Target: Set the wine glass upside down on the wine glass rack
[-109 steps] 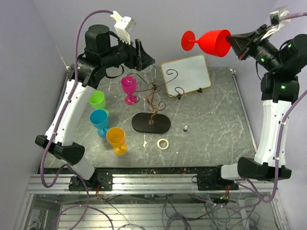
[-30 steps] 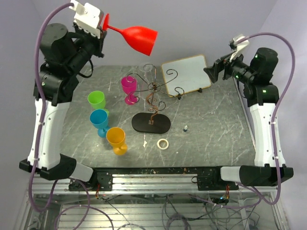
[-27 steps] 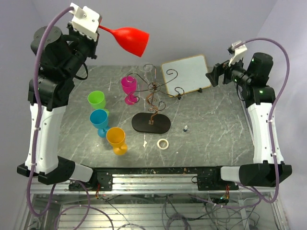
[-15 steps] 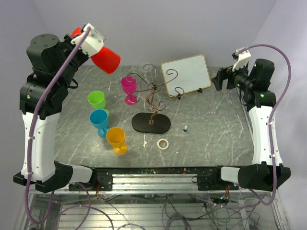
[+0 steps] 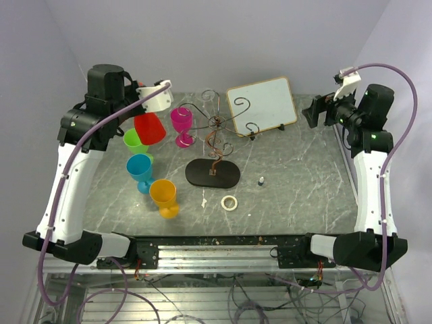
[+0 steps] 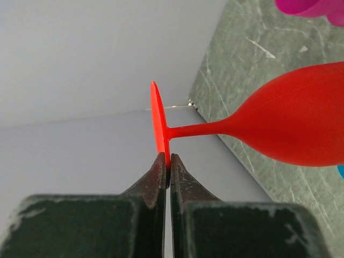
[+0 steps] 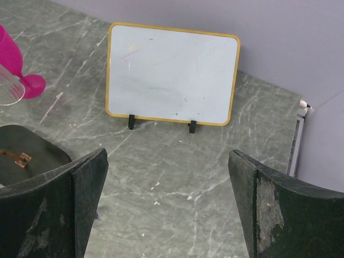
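The red wine glass (image 5: 149, 128) hangs bowl-down over the table's left side, just above the green glass (image 5: 135, 142). My left gripper (image 6: 167, 161) is shut on the rim of its flat foot (image 6: 159, 121); stem and bowl (image 6: 301, 129) stretch away to the right. The wine glass rack (image 5: 217, 125), thin brown scroll wire on a black oval base (image 5: 212, 173), stands mid-table, right of the red glass and apart from it. My right gripper (image 7: 167, 156) is open and holds nothing, high at the back right (image 5: 314, 111), facing the white board.
A pink glass (image 5: 181, 125) stands between the red glass and the rack. Blue (image 5: 140, 169) and orange (image 5: 164, 196) glasses stand at the near left. The white board (image 5: 262, 104) leans at the back. A tape ring (image 5: 229, 202) and a small dark object (image 5: 260, 181) lie near the base.
My left arm has taken the red glass from my right gripper and moved it to just over the green glass, turning its bowl downward. The right arm has drawn back slightly.
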Robot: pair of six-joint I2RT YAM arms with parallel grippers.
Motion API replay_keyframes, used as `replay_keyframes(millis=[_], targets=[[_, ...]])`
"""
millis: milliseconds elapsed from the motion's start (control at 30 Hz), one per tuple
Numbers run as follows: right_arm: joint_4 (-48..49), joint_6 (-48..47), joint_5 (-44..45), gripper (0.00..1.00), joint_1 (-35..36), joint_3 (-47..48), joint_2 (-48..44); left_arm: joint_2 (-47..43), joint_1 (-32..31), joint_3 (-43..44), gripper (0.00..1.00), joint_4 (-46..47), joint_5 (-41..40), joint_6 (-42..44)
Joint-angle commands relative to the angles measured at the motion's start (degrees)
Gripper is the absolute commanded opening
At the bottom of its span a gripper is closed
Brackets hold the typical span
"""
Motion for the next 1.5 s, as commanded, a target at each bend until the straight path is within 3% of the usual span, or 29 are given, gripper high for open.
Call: replay_keyframes(millis=[0,367,967,1467], targets=[[2.29,0.36,-2.31,0.94,-0.97,-1.00,-1.18,-0.68,-1.97,-2.99,0.07,1.22,5.35,4.16],[2.91,0.34,-3.58,0.94,-1.69,-1.93,-0.77,-0.64,-9.04,-7.55,0.07,2.32,8.54,9.82],[2.54,-0.28,-4.00,0.94,-1.96,-1.59,0.53,5.23,-17.26,-1.24,0.07,3.76,13.16,12.97],[2.66,-0.25,-4.14,0.94,-2.20,-1.69,0.37,8.42,-18.85,-5.03,0.07,13.15,4.82,10.03]])
